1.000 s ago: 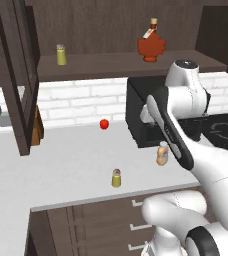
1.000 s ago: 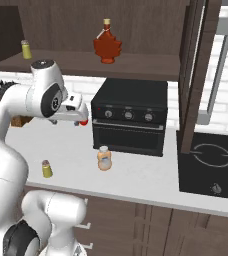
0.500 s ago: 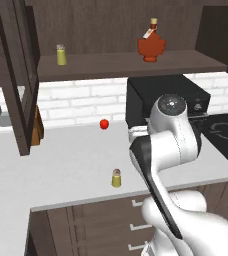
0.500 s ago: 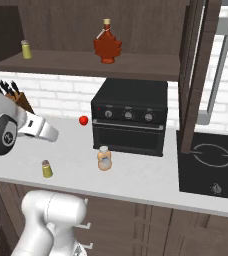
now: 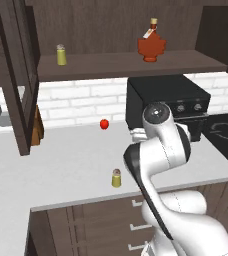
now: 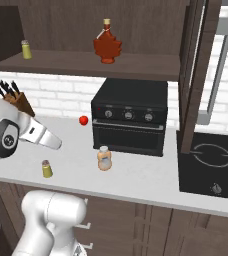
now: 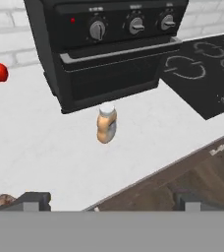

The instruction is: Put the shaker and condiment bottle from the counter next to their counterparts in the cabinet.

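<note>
The condiment bottle (image 7: 106, 123), pale orange-tan with a whitish cap, stands upright on the counter (image 7: 30, 147) just in front of the black toaster oven (image 7: 109, 54). My gripper (image 7: 111, 203) is open, nothing between its fingertips (image 7: 33, 199), well short of the bottle. The bottle (image 6: 104, 158) also shows in the right base view. The yellow-olive shaker (image 5: 116, 178) (image 6: 47, 169) stands near the counter's front edge. In the cabinet (image 5: 126, 65), a pale-capped shaker (image 5: 61, 55) and a dark red maple-leaf bottle (image 5: 151, 46) sit on the shelf.
A red tomato (image 5: 104, 124) lies by the brick wall. A black stovetop (image 6: 211, 165) sits right of the oven. A knife block (image 6: 16, 100) stands at the far left. The open cabinet door (image 5: 16, 75) hangs down over the counter's left end.
My arm has moved, and my hand faces the bottle and the oven front. The bottle and the shaker have not moved.
</note>
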Motion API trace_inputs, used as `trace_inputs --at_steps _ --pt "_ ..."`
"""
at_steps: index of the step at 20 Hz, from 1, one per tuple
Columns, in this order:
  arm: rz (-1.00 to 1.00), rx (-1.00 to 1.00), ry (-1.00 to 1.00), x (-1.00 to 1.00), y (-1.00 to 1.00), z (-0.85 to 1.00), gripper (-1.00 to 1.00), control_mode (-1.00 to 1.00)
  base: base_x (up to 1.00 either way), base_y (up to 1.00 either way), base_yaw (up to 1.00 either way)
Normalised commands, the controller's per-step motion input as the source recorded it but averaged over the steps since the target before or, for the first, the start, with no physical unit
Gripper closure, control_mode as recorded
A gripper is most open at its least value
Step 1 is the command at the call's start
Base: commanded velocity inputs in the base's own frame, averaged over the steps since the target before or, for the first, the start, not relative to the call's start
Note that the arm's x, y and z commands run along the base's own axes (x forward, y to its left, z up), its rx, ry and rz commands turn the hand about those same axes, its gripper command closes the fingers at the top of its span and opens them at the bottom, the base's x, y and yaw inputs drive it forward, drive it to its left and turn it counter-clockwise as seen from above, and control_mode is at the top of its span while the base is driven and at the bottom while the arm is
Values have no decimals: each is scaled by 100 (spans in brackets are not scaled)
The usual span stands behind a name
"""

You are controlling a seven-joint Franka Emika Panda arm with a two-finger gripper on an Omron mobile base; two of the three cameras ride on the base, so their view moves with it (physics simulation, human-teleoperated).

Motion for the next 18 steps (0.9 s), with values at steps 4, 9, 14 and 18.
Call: trace_inputs --at_steps 4,9,14,18 --pt "-31 -3 4 44 -25 -6 -100 -100 0 0 0" --pt "-12 -17 -15 40 -2 -44 -100 -100 0 0 0" --pt "-9 -21 -33 10 -1 -71 -100 -100 0 0 0" --pt "-1 0 -19 17 -12 -71 -100 -100 0 0 0"
